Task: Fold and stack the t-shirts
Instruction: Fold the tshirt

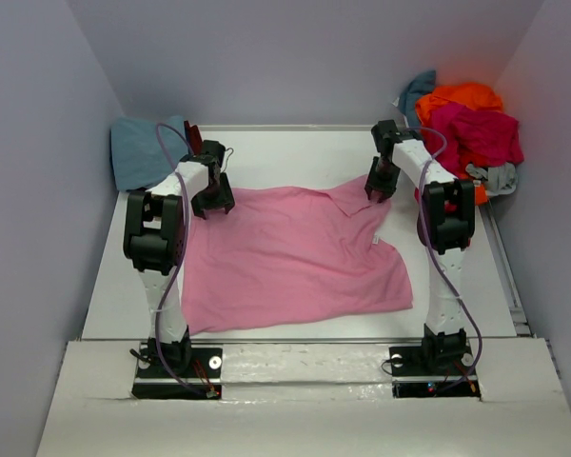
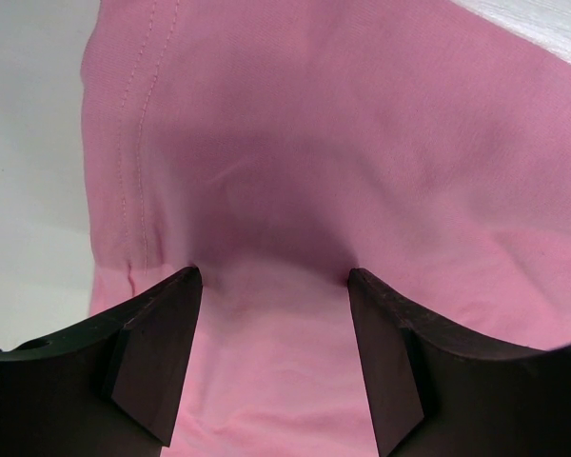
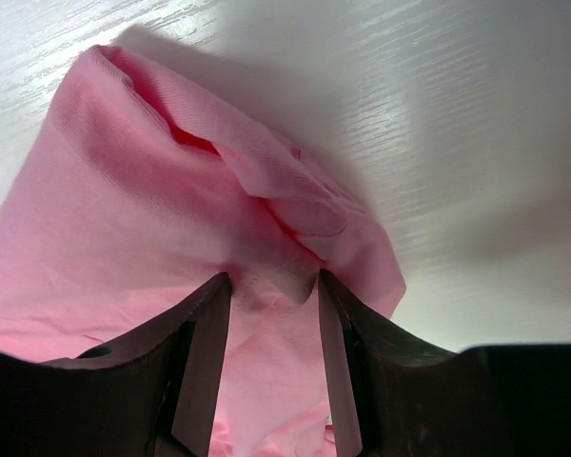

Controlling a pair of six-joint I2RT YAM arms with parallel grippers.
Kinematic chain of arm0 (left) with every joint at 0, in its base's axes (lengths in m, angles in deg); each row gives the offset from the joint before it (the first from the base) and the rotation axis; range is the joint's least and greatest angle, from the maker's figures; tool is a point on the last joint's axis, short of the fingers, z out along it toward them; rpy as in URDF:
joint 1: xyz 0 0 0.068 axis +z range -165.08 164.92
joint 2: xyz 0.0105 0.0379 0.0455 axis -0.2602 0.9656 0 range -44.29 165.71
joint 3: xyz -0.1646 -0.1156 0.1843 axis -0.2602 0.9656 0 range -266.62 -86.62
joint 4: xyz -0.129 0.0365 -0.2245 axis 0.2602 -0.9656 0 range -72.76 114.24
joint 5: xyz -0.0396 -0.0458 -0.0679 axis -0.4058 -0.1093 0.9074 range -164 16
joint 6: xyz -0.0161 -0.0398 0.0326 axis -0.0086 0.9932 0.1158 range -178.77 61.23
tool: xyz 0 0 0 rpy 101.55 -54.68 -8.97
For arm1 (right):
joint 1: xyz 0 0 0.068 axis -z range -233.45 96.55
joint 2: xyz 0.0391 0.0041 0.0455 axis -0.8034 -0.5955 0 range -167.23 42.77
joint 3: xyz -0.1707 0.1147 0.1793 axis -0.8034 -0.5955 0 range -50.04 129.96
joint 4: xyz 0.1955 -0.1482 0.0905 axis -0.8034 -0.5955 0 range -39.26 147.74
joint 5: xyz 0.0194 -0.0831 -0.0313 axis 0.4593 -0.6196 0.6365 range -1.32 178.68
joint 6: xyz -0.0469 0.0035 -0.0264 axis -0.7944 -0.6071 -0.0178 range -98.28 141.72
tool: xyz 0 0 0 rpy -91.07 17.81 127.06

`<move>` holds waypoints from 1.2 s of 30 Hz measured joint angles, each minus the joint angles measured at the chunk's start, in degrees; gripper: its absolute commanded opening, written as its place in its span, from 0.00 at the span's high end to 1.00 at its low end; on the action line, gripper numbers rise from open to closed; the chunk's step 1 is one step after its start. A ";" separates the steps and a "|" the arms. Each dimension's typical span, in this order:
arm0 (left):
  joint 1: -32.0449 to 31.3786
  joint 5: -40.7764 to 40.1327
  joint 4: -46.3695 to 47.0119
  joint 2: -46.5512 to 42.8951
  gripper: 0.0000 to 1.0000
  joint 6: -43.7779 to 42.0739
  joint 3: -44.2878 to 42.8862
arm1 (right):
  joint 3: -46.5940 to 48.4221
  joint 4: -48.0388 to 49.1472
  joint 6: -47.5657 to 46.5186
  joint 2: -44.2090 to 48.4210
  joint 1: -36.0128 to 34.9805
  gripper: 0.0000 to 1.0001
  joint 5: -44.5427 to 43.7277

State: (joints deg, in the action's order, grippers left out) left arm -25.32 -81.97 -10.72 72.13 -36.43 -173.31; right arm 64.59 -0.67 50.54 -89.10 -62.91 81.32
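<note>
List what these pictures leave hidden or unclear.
- Top view: left gripper and right gripper cover the light pink cloth t-shirt's far corners.
- Top view: heaped orange and magenta shirts overlap, burying a grey one; count unclear.
- Wrist views: too close to tell whether the jaws touch the cloth.

White table [image 1: 295,148], pale grey walls [image 1: 314,57]
</note>
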 measured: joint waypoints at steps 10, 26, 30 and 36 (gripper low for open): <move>0.00 -0.09 -0.02 0.00 0.26 0.00 0.00 | -0.26 0.17 0.33 -0.02 0.00 0.93 0.07; 0.00 -10.73 0.04 1.79 0.25 -1.22 -3.48 | -0.04 -0.57 0.28 0.17 0.00 0.93 0.35; 0.00 -10.38 0.87 5.66 0.25 -2.12 -9.07 | -0.07 -0.96 0.09 1.09 0.00 0.93 0.50; 0.39 -9.40 0.63 12.28 0.25 -2.80 -18.08 | -0.15 -1.25 -0.20 3.85 0.00 0.93 1.09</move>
State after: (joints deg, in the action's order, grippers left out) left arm -24.93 -91.37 -10.08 84.42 -39.22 -191.39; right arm 64.44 -1.92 50.34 -85.26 -62.91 82.41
